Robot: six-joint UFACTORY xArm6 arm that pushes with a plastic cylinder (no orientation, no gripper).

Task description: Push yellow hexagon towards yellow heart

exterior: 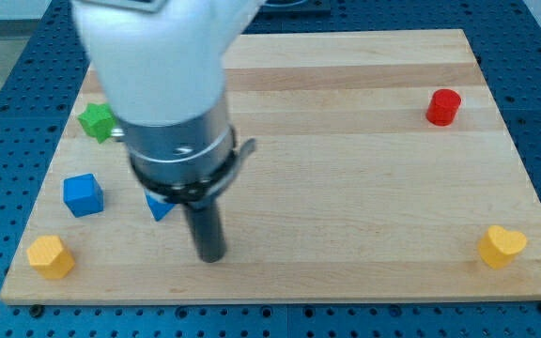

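While two blue blocks (83, 194) show, one yellow hexagon (50, 255), one yellow heart (502, 246)

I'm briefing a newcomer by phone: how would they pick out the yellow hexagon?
Start at the wooden board and go to its corner at the view's bottom left. The yellow hexagon sits there, below the blue cube. The only other yellow block, the yellow heart, lies at the bottom right corner.
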